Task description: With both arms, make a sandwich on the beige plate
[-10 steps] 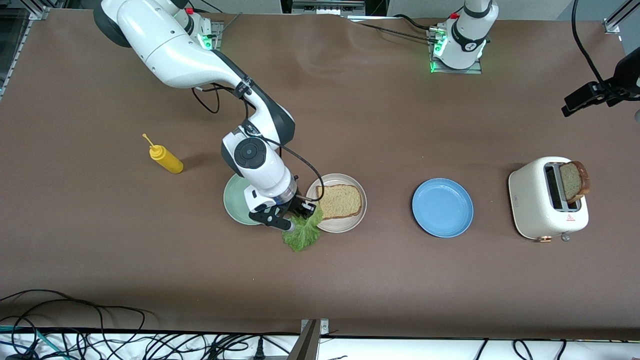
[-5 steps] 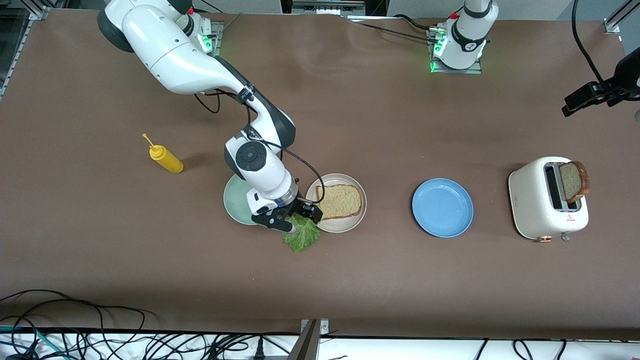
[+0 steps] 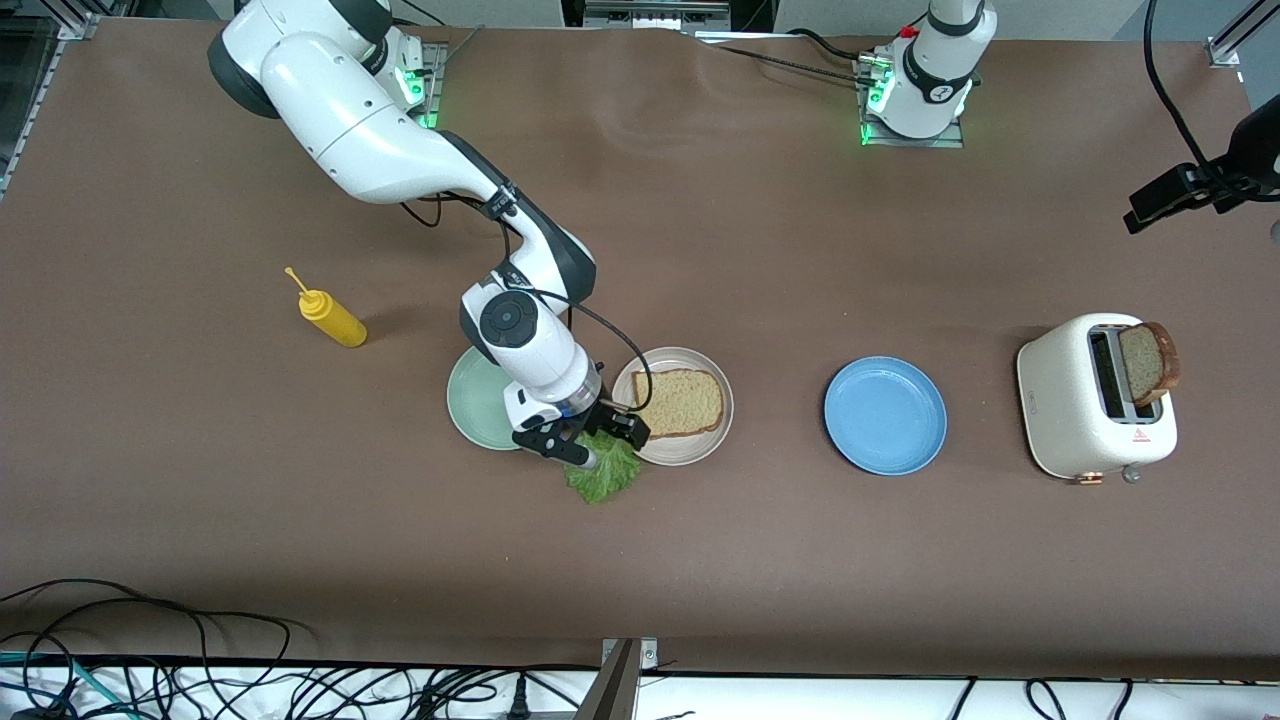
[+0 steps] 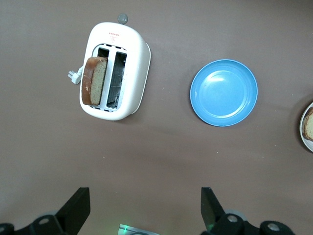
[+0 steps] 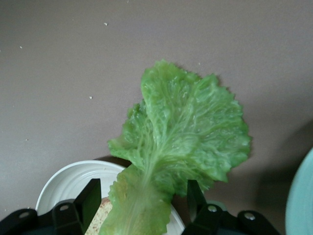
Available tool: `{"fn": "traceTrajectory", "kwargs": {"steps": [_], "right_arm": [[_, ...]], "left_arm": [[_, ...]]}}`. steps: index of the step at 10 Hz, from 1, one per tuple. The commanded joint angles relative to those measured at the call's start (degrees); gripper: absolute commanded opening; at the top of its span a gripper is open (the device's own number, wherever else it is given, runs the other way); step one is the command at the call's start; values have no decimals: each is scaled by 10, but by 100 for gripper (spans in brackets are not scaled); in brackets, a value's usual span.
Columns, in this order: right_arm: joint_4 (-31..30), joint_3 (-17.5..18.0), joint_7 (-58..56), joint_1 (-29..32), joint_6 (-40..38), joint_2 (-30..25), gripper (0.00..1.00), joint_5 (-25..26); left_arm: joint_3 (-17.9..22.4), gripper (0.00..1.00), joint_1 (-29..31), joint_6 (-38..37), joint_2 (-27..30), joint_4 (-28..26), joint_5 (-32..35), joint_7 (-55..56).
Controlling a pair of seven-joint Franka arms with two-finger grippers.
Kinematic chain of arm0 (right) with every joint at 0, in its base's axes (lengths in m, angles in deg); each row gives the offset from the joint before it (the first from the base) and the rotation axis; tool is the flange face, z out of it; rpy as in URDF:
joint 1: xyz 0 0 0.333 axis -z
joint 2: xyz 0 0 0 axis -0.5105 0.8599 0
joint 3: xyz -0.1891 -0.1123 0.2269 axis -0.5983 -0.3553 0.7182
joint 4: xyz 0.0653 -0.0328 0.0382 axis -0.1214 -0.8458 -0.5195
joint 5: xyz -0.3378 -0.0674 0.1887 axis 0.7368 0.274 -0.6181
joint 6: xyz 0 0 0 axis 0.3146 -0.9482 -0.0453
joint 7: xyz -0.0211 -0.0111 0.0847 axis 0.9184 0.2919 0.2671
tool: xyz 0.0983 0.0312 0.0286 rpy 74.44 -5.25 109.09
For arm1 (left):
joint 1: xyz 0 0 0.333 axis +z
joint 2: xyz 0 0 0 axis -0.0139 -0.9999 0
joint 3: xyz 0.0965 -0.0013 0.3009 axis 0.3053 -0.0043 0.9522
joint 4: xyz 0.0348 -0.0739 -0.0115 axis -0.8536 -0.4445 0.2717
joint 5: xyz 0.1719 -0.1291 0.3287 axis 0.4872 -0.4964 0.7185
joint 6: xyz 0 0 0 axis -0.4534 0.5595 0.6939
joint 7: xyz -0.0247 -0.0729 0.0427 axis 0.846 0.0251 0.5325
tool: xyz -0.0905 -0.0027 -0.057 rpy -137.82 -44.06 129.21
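Caught low at the beige plate (image 3: 690, 455), at its edge toward the mint-green plate (image 3: 472, 405): right gripper (image 3: 605, 447), fingers (image 5: 90, 196) spread either side of a ruffled green lettuce leaf (image 3: 605, 480), not clamped on it. Sprawled from that rim onto the brown table (image 3: 700, 560), nearer the front camera. Carried on the beige plate, one square wholegrain bread slice (image 3: 680, 402), bare on top. Left broad open tabletop nearer the camera; crowded only by the mint-green plate just beside. Held high over toaster (image 4: 117, 68) and blue plate (image 4: 223, 93): left gripper (image 4: 144, 196), waiting, fingers wide apart. Stood upright in the toaster, a second slice (image 3: 1150, 362). Kept well apart, a yellow squeeze bottle (image 3: 330, 315).
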Motion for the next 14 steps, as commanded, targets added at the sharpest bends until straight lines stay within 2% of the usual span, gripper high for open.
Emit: {"fn": "traceTrajectory", "kwargs": {"steps": [1, 2, 3, 4, 9, 11, 12, 14], "right_arm": [[6, 1, 13, -3, 8, 5, 41, 5], [6, 1, 12, -3, 8, 4, 17, 6], [6, 1, 12, -3, 8, 4, 6, 6], [6, 1, 13, -5, 8, 3, 0, 7], [7, 2, 12, -5, -5, -5, 0, 6], [31, 9, 15, -7, -81, -25, 0, 5], [50, 20, 61, -9, -118, -30, 0, 5], [60, 27, 164, -27, -137, -35, 0, 8]], "left_arm": [[-3, 100, 7, -7, 0, 6, -13, -1], [-3, 100, 7, -7, 0, 6, -13, -1], [-3, 100, 7, -7, 0, 6, -13, -1], [-3, 100, 7, -7, 0, 6, -13, -1], [-3, 100, 7, -7, 0, 6, -13, -1], [-3, 100, 7, -7, 0, 6, -13, -1], [-3, 100, 7, -7, 0, 6, -13, -1], [-3, 100, 7, -7, 0, 6, -13, -1]]}}
